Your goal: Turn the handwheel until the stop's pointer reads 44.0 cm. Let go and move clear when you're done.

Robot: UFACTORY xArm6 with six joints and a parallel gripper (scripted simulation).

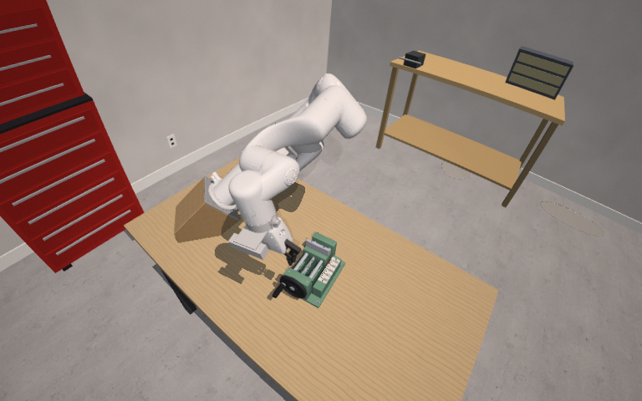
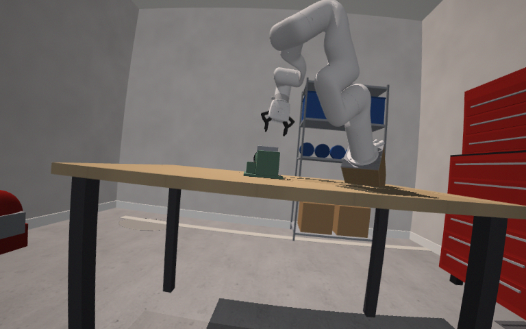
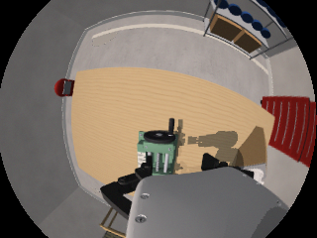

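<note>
A green slide fixture (image 1: 321,243) (image 2: 266,162) (image 3: 158,157) stands on the wooden table (image 1: 402,331) (image 2: 155,174) (image 3: 113,106). Its black handwheel (image 1: 294,287) (image 3: 158,135) with a crank handle (image 1: 278,292) (image 3: 173,125) is at the fixture's near end in the top view. A white scale with a small red pointer (image 1: 329,270) runs along one side; the reading is too small to tell. My gripper (image 1: 292,252) (image 2: 277,127) (image 3: 178,163) is open and empty. It points down and hangs above the fixture, well clear of it in the exterior view.
The arm's base sits on a wooden wedge (image 1: 194,215) (image 2: 364,176) at the table's back. A red tool cabinet (image 1: 47,141) (image 2: 492,155), a wooden shelf table (image 1: 473,80) and a metal rack (image 2: 341,116) stand off the table.
</note>
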